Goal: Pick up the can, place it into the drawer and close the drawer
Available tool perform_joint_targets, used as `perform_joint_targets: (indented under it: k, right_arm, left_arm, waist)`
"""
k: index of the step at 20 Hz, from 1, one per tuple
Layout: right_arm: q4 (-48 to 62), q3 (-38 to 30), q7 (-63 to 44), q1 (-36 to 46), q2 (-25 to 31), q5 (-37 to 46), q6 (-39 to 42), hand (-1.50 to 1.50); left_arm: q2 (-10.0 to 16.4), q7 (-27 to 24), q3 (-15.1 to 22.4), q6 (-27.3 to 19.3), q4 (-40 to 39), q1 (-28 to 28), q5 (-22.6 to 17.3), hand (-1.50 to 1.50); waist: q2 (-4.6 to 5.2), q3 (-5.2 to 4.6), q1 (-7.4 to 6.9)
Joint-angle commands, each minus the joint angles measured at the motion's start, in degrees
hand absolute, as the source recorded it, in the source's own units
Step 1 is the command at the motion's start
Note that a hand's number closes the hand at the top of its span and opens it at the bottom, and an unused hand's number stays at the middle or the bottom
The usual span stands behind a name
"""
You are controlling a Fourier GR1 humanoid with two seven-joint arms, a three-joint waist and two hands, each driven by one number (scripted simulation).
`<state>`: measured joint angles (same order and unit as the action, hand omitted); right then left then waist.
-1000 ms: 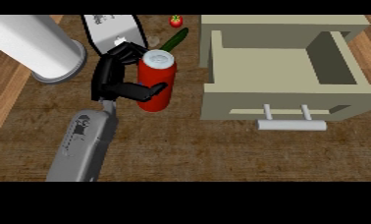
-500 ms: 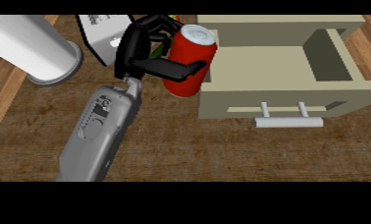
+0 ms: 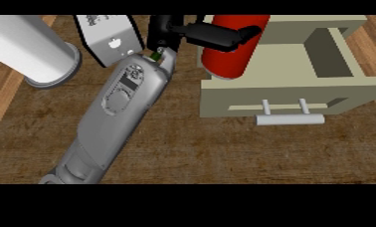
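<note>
Grey left forearm [image 3: 123, 99] is seen stretched diagonally, from below-left of the can [image 3: 228, 65] up to it. Black left hand [image 3: 166, 29] is curled round the can's upper part, w/ fingers [image 3: 220, 34] laid across its front.

Our grey forearm and black hand, from the head view.

We see only our left forearm [image 3: 117, 114]: a smooth, rounded grey shell with a glossy sheen. Set into it is a recessed oval panel [image 3: 123, 90] of darker grey with a small black rectangle near its upper end. A green spot [image 3: 157, 57] at the wrist is the cucumber behind it. Our left hand [image 3: 213, 34] is shiny black, with thick, blocky, round-tipped fingers.
</note>
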<state>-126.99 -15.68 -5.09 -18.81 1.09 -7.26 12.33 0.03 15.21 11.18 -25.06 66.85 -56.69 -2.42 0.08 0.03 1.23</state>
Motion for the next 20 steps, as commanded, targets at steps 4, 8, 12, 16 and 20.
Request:
perform_joint_targets:
  k: [4, 8, 12, 16, 20]
  right_arm:
    - [1.68, -0.92, -2.29, 3.94, 1.33, 0.73, -0.98, -1.5]
    - [5.99, -2.59, 1.73, 3.98, 1.65, -0.83, 0.94, -1.5]
    - [1.09, 1.45, 1.66, 0.28, -0.99, 2.12, -0.95, -1.5]
    - [5.31, 1.77, 0.19, 5.85, -0.1, 2.95, -0.83, -1.5]
    - [1.8, 0.46, -2.76, 4.95, 0.67, 1.14, -0.92, -1.5]
  left_arm:
    - [-0.03, 2.72, 5.52, -7.29, -7.42, -10.47, -2.95, 1.5]
    - [-0.03, 0.38, 2.28, -5.73, -18.25, -19.29, -6.5, 1.5]
    - [-0.03, 0.91, 1.18, -4.55, -22.08, -22.41, -7.17, 1.5]
    - [-0.03, -2.01, 6.63, -7.57, -27.58, -24.92, -12.92, 1.5]
    - [-0.03, -6.22, 7.68, -6.74, -33.48, -26.94, -14.9, 1.5]
  waist:
    - [0.0, 0.0, 0.0]
    - [0.3, 0.06, 0.78]
    - [0.07, 0.03, 0.43]
    - [0.45, 0.07, 1.37]
    - [0.56, 0.06, 1.96]
